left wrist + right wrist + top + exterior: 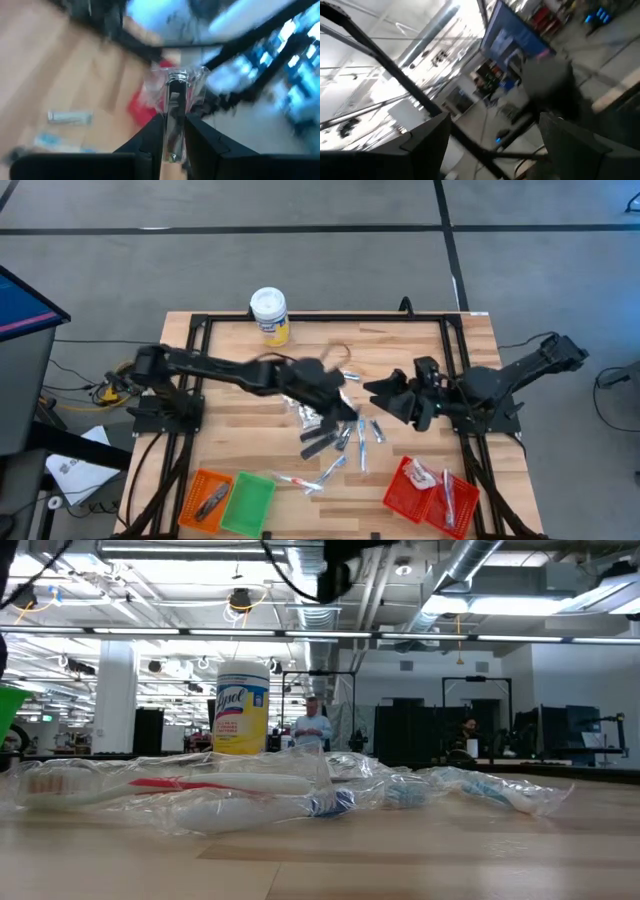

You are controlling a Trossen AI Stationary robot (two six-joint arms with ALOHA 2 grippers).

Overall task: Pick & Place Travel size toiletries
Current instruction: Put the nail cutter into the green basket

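The travel size toiletries [340, 442] lie scattered on the wooden table's middle, as clear-wrapped sticks and small packets; the low view shows wrapped ones [230, 795] lying flat up close. My left gripper [345, 408] reaches over this pile and is shut on one slim clear-wrapped item [175, 95]. To the right of the pile, my right gripper [385, 395] hangs above the table, open and tipped upward. In the right wrist view my right gripper [492, 125] has nothing between its fingers. My left gripper pinches the slim clear-wrapped item between its two fingers [150, 135], at the item's near part [175, 122]. The item lies along the fingers and sticks out ahead of them, its far end [176, 77] free and clear of the table.
A white-lidded yellow canister [270, 315] stands at the table's far edge. Orange [205, 495] and green [250, 500] baskets sit at the near left, a red basket [430, 490] with a few items at the near right. Black frame rails run along the table's sides.
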